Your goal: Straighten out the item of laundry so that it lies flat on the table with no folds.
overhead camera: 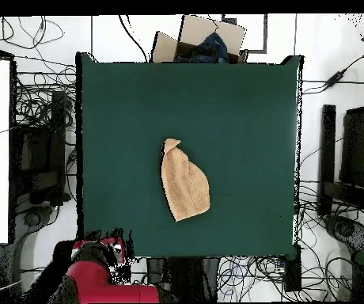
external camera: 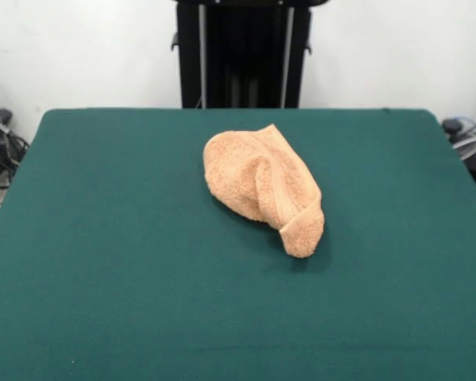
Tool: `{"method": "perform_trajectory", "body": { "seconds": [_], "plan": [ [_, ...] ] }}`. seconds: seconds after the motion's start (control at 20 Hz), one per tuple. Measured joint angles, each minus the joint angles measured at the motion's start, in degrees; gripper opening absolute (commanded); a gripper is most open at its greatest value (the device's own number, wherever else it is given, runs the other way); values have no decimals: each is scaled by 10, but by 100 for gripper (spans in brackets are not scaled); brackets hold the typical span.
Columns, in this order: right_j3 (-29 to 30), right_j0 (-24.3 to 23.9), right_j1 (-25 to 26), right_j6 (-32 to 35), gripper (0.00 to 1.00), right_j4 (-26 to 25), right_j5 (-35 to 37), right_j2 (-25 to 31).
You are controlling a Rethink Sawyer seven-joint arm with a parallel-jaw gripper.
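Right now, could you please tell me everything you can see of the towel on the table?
The towel is peach-orange, looped terry by its look, with a hemmed border showing along one fold. It lies bunched and folded over itself in an elongated mound, one end tapering to a rolled tip. It sits near the middle of the green table, resting only on the cloth; nothing else touches it.

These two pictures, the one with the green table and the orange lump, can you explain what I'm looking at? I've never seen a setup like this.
It is a robot work cell. One picture looks across the table toward the robot's black pedestal; the other looks straight down, with the red arm drawn back off the table's edge at the bottom. On the green cloth lies one peach-orange towel, bunched and folded over itself, not flat. Nothing holds it. A cardboard box sits past the far edge, cables around.
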Motion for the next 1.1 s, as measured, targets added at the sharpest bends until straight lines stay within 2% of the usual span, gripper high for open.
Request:
{"method": "perform_trajectory", "body": {
  "seconds": [0.65,1.1],
  "plan": [
    [-37,6,38,19,100,0,-24,-3],
    [-50,-6,95,19,100,0,-136,-3]
  ]
}}
